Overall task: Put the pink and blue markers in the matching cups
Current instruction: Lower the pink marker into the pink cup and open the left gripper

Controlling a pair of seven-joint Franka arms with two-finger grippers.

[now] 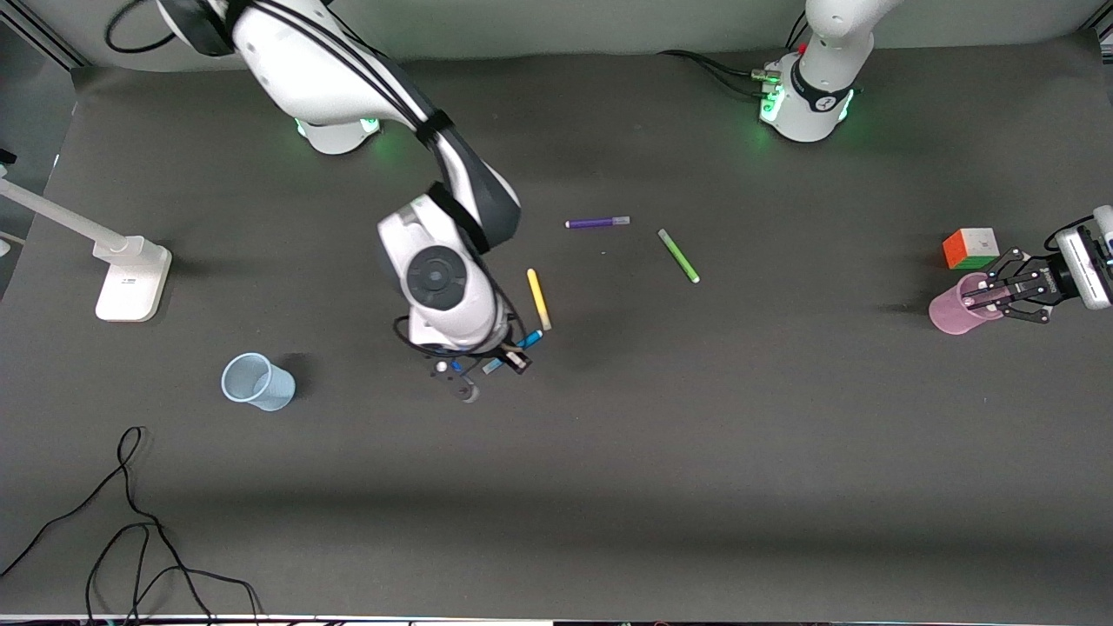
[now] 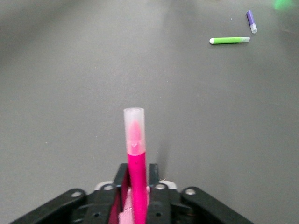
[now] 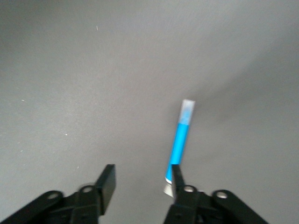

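Matt dark table [image 1: 696,435]; translucent plastic pink cup [image 1: 952,311] and blue cup [image 1: 257,381] (smooth-rimmed); glossy white arm shell [image 1: 322,69].

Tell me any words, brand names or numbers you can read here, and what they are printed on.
None can be read.
White lamp base: a small dark mark, too small to read.
Left arm's base: a dark emblem, not legible.
The markers and both cups show no print; the colour cube has a small mark on its white face, too small to read.
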